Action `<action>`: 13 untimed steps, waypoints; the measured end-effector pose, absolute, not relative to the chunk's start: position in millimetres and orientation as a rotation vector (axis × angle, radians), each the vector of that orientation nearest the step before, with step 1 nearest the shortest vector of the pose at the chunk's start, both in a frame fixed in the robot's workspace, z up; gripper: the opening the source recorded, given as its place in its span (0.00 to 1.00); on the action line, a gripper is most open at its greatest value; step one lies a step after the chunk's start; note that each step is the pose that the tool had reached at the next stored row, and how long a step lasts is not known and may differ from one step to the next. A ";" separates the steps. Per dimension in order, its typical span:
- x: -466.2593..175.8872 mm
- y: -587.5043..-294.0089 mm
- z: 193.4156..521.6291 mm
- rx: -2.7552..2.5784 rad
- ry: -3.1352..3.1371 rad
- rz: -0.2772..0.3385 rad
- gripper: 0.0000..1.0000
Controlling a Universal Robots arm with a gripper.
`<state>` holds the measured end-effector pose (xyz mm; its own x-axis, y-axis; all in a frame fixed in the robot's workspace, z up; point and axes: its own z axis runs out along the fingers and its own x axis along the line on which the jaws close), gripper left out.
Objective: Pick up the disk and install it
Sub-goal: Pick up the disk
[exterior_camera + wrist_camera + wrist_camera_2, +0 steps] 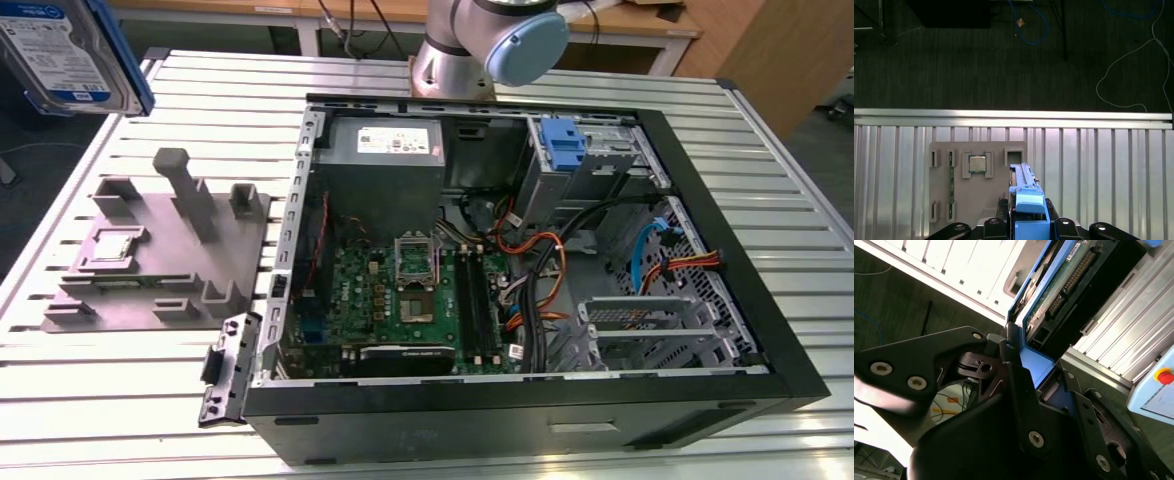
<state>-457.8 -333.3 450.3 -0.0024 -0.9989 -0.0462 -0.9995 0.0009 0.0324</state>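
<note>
The worry here is a slip. The gripper (1026, 222) has the disk (56, 55) by one end of its blue carrier (1030, 210), and that thin plastic frame looks like a poor place to hold a heavy metal body. A jolt could make it twist in the hold or drop onto the grey fixture (147, 250) or the slatted table (120, 400) beneath. The disk hangs aloft at the exterior view's far upper left, well apart from the open computer case (747, 330). Inside that case a tangle of orange and black cables (541, 270) lies just beside the metal drive cage (647, 325), and a tilted disk could catch on them. In both wrist views the jaws are drawn in narrow, pressing the carrier from either side. In the second wrist view the disk's green circuit board (1064, 285) juts out beyond the gripper (1026, 367).
</note>
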 end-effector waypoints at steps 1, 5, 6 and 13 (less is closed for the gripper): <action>-457.9 -333.3 452.0 -2.212 2.215 0.087 0.37; -457.8 -333.3 459.6 -2.212 2.215 0.087 0.37; -457.9 -333.3 461.7 -2.212 2.215 0.087 0.37; -457.9 -333.3 474.0 -2.212 2.215 0.087 0.37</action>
